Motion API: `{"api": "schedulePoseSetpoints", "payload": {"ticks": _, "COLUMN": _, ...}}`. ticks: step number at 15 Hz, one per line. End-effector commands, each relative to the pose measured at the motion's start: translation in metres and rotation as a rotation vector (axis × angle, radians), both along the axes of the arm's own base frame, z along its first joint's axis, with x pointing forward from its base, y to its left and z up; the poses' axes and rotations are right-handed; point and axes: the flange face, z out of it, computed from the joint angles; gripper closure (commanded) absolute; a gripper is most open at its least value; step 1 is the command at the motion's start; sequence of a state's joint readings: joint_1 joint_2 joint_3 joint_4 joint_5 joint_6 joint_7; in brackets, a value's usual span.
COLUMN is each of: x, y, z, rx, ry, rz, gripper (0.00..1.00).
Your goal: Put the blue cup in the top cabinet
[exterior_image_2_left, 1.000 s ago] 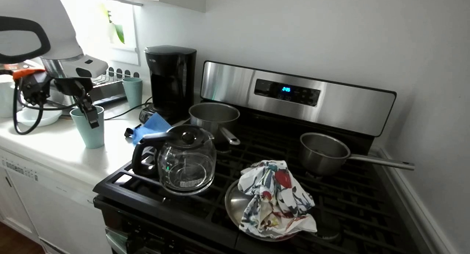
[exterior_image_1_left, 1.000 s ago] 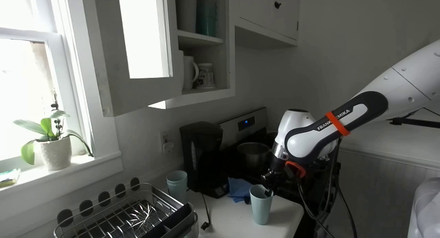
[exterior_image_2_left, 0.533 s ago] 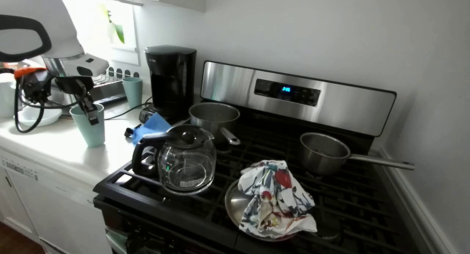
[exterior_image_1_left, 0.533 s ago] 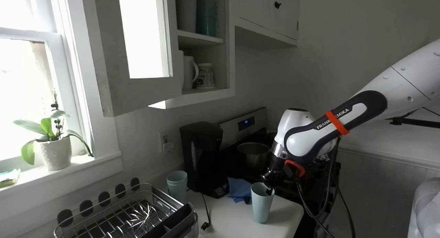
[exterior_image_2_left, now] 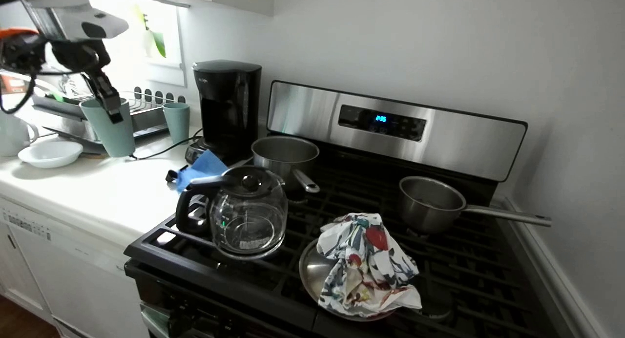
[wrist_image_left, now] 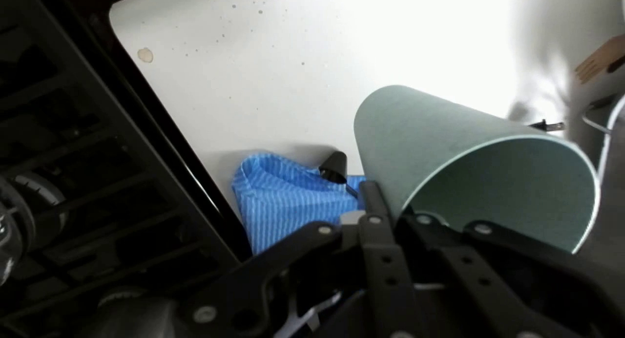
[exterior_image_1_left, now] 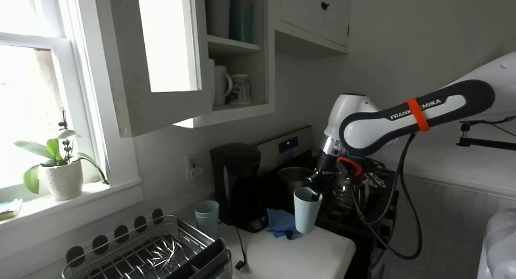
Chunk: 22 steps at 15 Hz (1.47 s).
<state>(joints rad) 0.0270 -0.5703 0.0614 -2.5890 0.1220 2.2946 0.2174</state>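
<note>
The blue cup [exterior_image_1_left: 305, 214] hangs above the white counter, slightly tilted; it also shows in an exterior view [exterior_image_2_left: 108, 133] and in the wrist view [wrist_image_left: 420, 123]. My gripper [wrist_image_left: 390, 208] is shut on the cup's wall at the rim, with one finger outside and one inside. The gripper also shows at the cup's rim in both exterior views [exterior_image_1_left: 316, 193] [exterior_image_2_left: 113, 114]. The top cabinet [exterior_image_1_left: 269, 75] is up on the wall, left of and above the cup. Its door [exterior_image_1_left: 169, 109] stands open. White mugs are on the lower shelf and teal glasses on the upper one.
A similar cup [exterior_image_1_left: 207, 218] stands beside the black coffee maker [exterior_image_1_left: 236, 182]. A dish rack [exterior_image_1_left: 177, 222] is at the left. A blue cloth [exterior_image_1_left: 280, 222] lies on the counter. The stove holds a glass carafe [exterior_image_2_left: 249, 216] and pots. A knobbed cabinet [exterior_image_1_left: 310, 13] hangs to the right.
My gripper has lifted the cup off the counter and carried it upward. The cup is more tilted than before. The arm's forearm has risen.
</note>
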Motion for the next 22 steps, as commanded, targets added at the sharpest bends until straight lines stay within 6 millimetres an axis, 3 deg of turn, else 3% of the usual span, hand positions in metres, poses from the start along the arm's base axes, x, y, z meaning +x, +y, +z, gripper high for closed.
{"api": "schedulePoseSetpoints", "payload": {"ticks": 1, "x": -0.02, "y": 0.009, "z": 0.086, "rx": -0.041, "ry": -0.068, "rz": 0.019, "gripper": 0.97}}
{"api": "schedulePoseSetpoints", "payload": {"ticks": 3, "x": -0.028, "y": 0.015, "z": 0.134, "rx": -0.052, "ry": -0.124, "rz": 0.038, "gripper": 0.97}}
{"api": "schedulePoseSetpoints", "payload": {"ticks": 4, "x": -0.018, "y": 0.011, "z": 0.098, "rx": -0.028, "ry": -0.092, "rz": 0.038, "gripper": 0.96}}
{"api": "schedulePoseSetpoints", "payload": {"ticks": 6, "x": -0.028, "y": 0.015, "z": 0.13, "rx": -0.033, "ry": -0.128, "rz": 0.047, "gripper": 0.96}}
{"api": "schedulePoseSetpoints", "payload": {"ticks": 11, "x": -0.028, "y": 0.015, "z": 0.132, "rx": -0.037, "ry": -0.125, "rz": 0.049, "gripper": 0.96}}
{"api": "schedulePoseSetpoints", "payload": {"ticks": 17, "x": -0.011, "y": -0.019, "z": 0.202, "rx": 0.035, "ry": -0.248, "rz": -0.114, "gripper": 0.98}}
{"api": "schedulePoseSetpoints", "payload": {"ticks": 22, "x": 0.001, "y": -0.028, "z": 0.264, "rx": 0.102, "ry": -0.308, "rz": -0.187, "gripper": 0.98}}
